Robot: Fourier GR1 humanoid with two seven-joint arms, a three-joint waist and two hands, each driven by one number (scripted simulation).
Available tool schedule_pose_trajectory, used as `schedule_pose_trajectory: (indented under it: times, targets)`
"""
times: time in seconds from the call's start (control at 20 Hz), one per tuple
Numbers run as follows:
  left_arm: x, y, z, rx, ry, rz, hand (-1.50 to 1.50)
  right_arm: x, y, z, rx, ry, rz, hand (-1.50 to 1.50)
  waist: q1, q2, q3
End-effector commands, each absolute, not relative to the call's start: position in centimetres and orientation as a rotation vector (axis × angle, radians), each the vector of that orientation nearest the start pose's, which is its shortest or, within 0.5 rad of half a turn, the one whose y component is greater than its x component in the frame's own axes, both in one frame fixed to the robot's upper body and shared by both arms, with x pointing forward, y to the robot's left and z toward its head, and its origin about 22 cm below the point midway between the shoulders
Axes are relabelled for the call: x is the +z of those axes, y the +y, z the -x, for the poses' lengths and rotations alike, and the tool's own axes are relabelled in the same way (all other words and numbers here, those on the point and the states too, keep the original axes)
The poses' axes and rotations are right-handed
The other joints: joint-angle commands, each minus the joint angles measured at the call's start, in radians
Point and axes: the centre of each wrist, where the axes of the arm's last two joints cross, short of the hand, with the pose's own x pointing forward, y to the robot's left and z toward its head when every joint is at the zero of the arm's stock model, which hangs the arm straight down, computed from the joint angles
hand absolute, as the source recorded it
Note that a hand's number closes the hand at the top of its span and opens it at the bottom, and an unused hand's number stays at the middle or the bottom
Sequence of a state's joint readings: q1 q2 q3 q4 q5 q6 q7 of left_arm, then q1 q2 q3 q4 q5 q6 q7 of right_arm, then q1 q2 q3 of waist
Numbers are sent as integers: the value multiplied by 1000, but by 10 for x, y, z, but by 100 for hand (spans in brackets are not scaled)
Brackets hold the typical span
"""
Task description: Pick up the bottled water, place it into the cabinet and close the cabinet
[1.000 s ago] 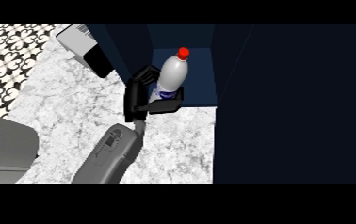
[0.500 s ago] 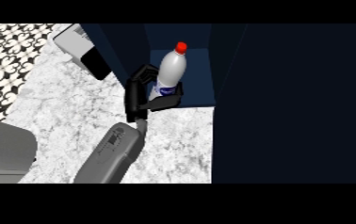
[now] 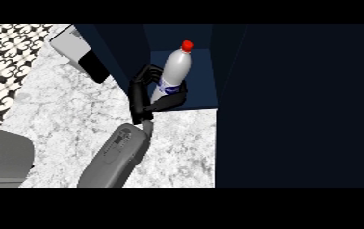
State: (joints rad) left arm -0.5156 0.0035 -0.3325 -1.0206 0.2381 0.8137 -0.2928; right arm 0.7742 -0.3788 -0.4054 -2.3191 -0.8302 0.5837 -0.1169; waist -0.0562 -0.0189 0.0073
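We see the left hand (image 3: 146,95) with its fingers (image 3: 171,99) clamped on the bottled water (image 3: 173,71), red cap tilted toward 1 o'clock. The bottle sits inside the dark blue cabinet (image 3: 202,79), at 12 o'clock from the marbled bench (image 3: 71,108). A grey appliance (image 3: 78,55) lies at 10 o'clock from the hand.

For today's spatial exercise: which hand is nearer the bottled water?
Left. The left hand curls round the bottled water; the right hand is out of view.
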Motion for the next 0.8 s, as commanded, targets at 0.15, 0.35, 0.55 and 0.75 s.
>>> schedule_pose_trajectory:
  times: [0.15,0.35,0.55,0.75]
  targets:
    - [49,108,-400,9,-1714,-337,-150,142,-338,-52,159,-1890,-381,-150,-38,39,-10]
    - [42,103,-414,-30,-1674,-336,-150,139,-351,-56,157,-1925,-382,-150,-37,44,-9]
    - [45,100,-424,-30,-1688,-342,-150,140,-341,-50,152,-1907,-381,-150,-33,43,-10]
    - [53,94,-430,-62,-1747,-292,-150,146,-341,-60,140,-1921,-368,-150,-20,46,-10]
